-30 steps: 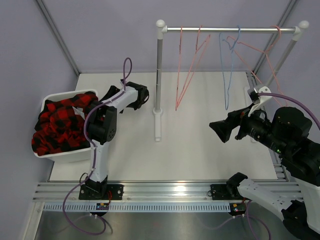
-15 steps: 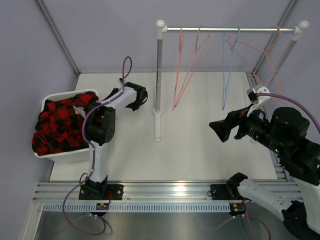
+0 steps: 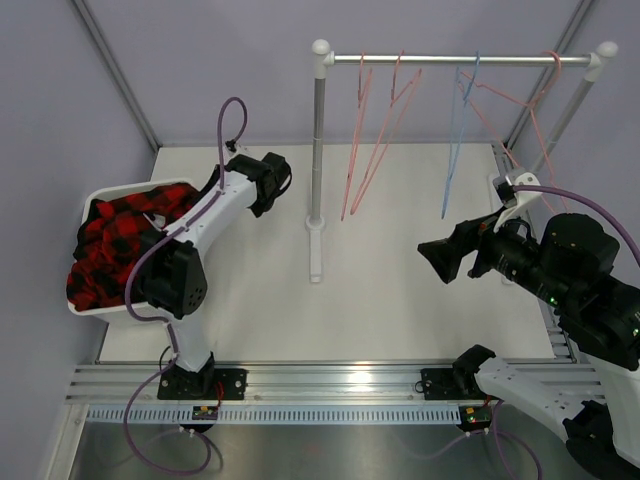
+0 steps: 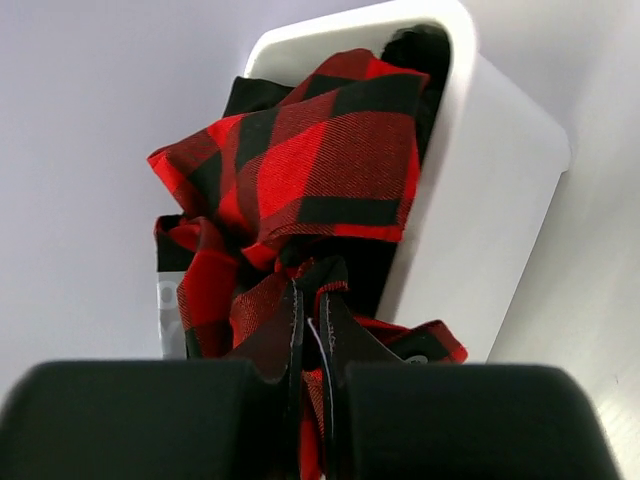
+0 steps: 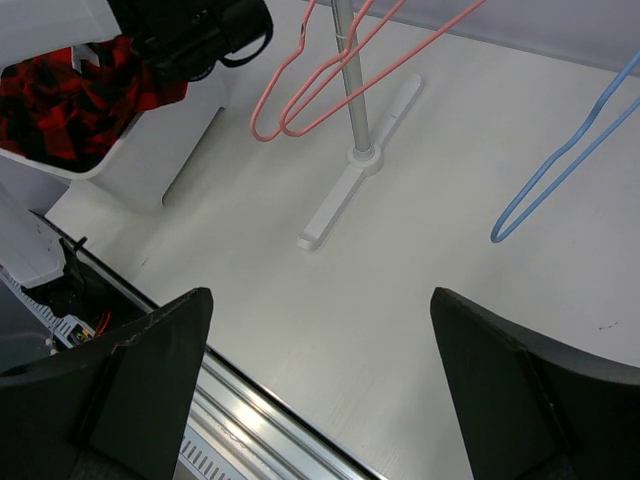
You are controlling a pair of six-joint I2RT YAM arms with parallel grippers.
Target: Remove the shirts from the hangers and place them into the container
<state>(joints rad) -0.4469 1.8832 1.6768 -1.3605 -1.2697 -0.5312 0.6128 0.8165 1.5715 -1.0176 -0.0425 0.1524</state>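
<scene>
- Seen from above, a white surface (image 3: 400,300) carries a clothes rail (image 3: 460,60) at the back, where pink hangers (image 3: 375,130) and one blue hanger (image 3: 452,150) hang bare.
- The container (image 4: 480,190), a white tub, sits at the left edge of the surface. The red-and-black check shirt (image 4: 300,170) is heaped in it, and part of the cloth spills over the rim nearest the left arm.
- The left hand (image 4: 312,300) is over the container, its fingers pressed together and seemingly clamped on a bunched fold of that shirt.
- The right hand (image 5: 320,300) hovers over the right side of the surface with fingers wide apart, holding nothing, well apart from the container.
- Risk: if the left arm draws away with the fold clamped, it would likely drag the shirt back out of the container.
- Risk: the container looks light, so a sideways tug on the cloth could slide or tip it.
- Risk: letting go here, outside the rim, would probably leave the fold hanging over the side or lying on the surface.
</scene>
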